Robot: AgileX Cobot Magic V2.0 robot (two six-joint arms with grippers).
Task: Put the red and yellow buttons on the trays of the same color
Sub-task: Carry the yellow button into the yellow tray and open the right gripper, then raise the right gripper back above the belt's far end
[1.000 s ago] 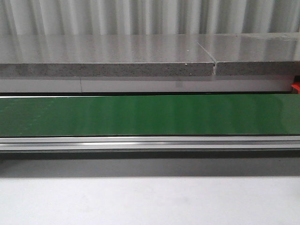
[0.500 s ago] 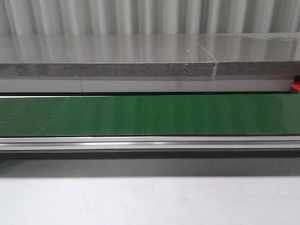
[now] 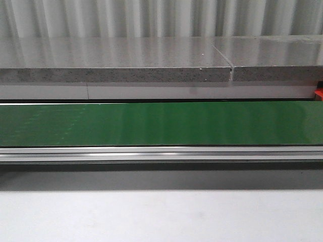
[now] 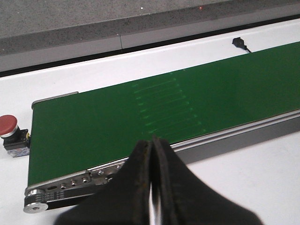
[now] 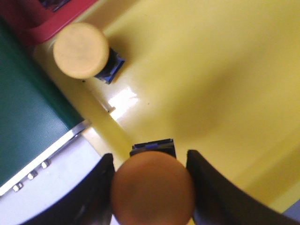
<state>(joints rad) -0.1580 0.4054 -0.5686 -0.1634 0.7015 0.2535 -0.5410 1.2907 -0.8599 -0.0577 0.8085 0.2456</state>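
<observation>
In the right wrist view, a yellow button (image 5: 152, 187) with a dark base sits between the fingers of my right gripper (image 5: 151, 190), which is shut on it just above the yellow tray (image 5: 211, 84). Another yellow button (image 5: 80, 50) rests on that tray near its corner. A corner of the red tray (image 5: 49, 16) shows beyond it. In the left wrist view, my left gripper (image 4: 152, 187) is shut and empty, over the near rail of the green conveyor belt (image 4: 140, 108). A red button (image 4: 8, 125) stands on the white table beside the belt's end. Neither gripper appears in the front view.
The green belt (image 3: 161, 123) runs across the front view, with a metal rail (image 3: 161, 153) on its near side and a grey stone ledge (image 3: 116, 63) behind. A red sliver (image 3: 318, 94) peeks in at the right edge. A small black plug (image 4: 239, 42) lies past the belt.
</observation>
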